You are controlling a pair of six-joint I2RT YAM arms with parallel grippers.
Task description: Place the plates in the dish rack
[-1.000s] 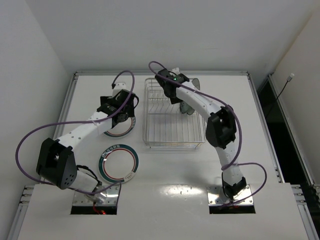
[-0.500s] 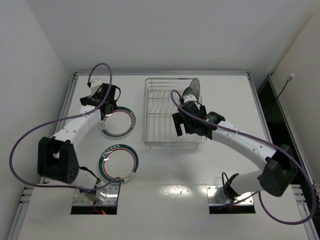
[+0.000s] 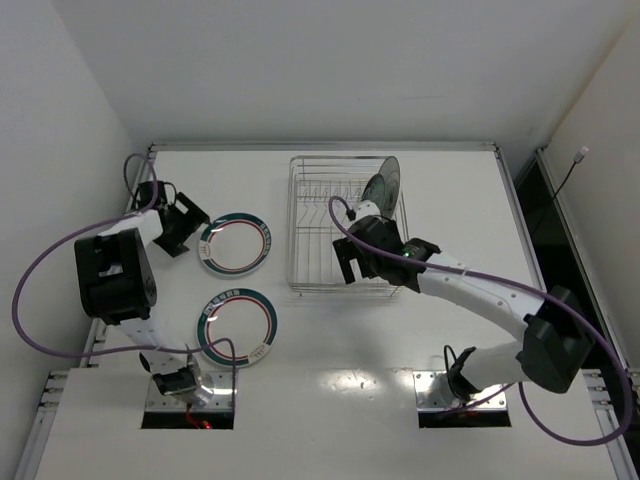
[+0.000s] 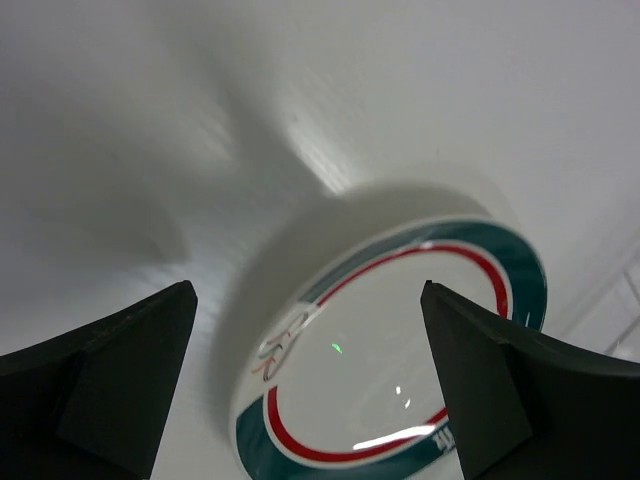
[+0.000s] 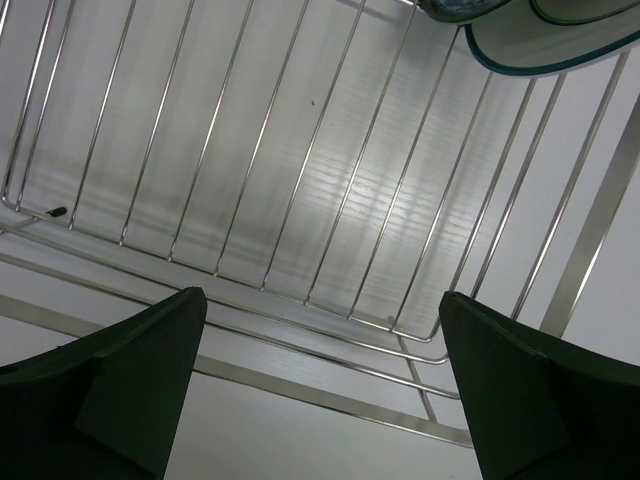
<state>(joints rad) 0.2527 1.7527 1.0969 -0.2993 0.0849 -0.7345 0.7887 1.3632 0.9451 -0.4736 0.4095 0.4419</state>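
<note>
left fingers: spread wide with nothing between them. In the left wrist view the two dark pads frame the rim of a ringed plate below and touch neither it nor each other.
left gripper: jaws parted and empty, at the 9 o'clock side of the table. It sits just beside the 9 o'clock edge of the far ringed plate, with a sliver of table between them.
far ringed plate: lies flat on the table, white with a teal and a red ring. It is between the left gripper and the dish rack, at the rack's 9 o'clock side.
near ringed plate: lies flat, with the same colours. It is at 6 o'clock from the far one, apart from it and near the left arm's base.
right fingers: wide apart and holding nothing. Bare rack wires fill the gap in the right wrist view.
right gripper: jaws parted, at the rack's 6 o'clock end, over its near wall.
dish rack: a silver wire basket at mid-table toward 12 o'clock, its long side running from 12 to 6.
teal plate: stands on edge in the rack's 1 o'clock corner, leaning.
white plate: has a thin dark rim and stands in the same corner, just on the 3 o'clock side of the teal plate.
</note>
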